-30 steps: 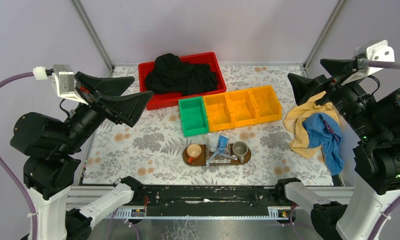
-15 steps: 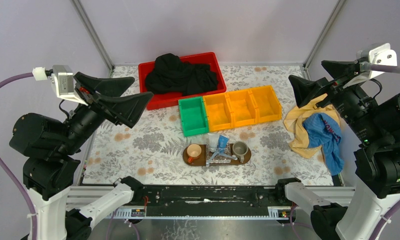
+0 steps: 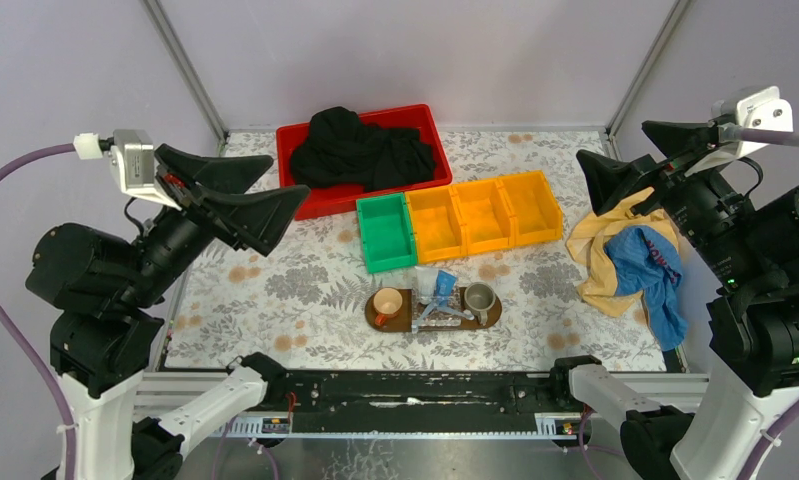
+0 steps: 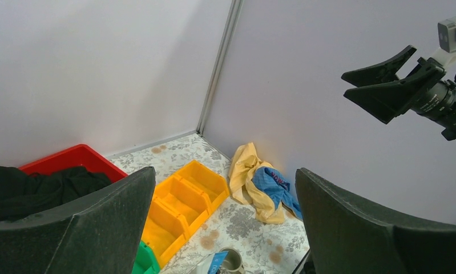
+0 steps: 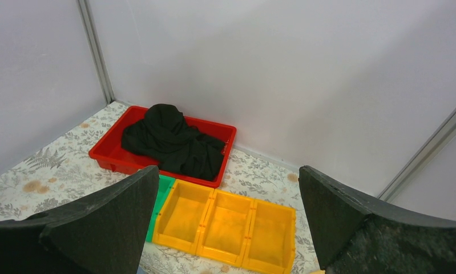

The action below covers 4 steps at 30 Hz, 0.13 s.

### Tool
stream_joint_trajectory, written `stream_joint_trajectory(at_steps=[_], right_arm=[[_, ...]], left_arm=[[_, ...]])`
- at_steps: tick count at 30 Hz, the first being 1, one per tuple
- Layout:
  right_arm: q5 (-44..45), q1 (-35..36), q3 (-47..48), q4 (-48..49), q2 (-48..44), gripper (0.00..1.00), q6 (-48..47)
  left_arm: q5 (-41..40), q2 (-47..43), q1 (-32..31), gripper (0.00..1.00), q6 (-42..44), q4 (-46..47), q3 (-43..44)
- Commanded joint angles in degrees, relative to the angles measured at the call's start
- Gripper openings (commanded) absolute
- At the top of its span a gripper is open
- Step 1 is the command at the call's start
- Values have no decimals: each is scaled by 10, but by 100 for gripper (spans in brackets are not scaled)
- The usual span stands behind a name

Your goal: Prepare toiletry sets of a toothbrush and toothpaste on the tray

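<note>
The dark-brown oval tray (image 3: 407, 320) lies at the table's near middle. On it stand an orange cup (image 3: 387, 303) and a grey cup (image 3: 479, 297). Between the cups lie the silvery-white toothpaste tube (image 3: 425, 280) and the blue toothpaste tube (image 3: 443, 286), their far ends past the tray's rim. Thin pale toothbrush sticks (image 3: 447, 316) lie across the tray's middle, too small to tell apart. My left gripper (image 3: 287, 175) is open and empty, raised high at the left. My right gripper (image 3: 610, 140) is open and empty, raised high at the right. The left wrist view catches the blue tube (image 4: 217, 264).
A green bin (image 3: 385, 232) and three yellow bins (image 3: 485, 212) stand in a row behind the tray. A red bin (image 3: 365, 160) holding black cloth is at the back. Yellow and blue cloths (image 3: 630, 265) lie at the right edge.
My left gripper has barely moved. My right gripper has barely moved either. Things on the tray are unchanged.
</note>
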Motion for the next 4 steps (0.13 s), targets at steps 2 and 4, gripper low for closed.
stream_joint_trajectory(at_steps=[2,4], right_arm=[[-11,-4,3,9,2,99,7],[-13,-5,1,8,2,99,5]], left_arm=[[10,-4,3,100,-4,18,-6],[9,-4,2,100,-2,18,-7]])
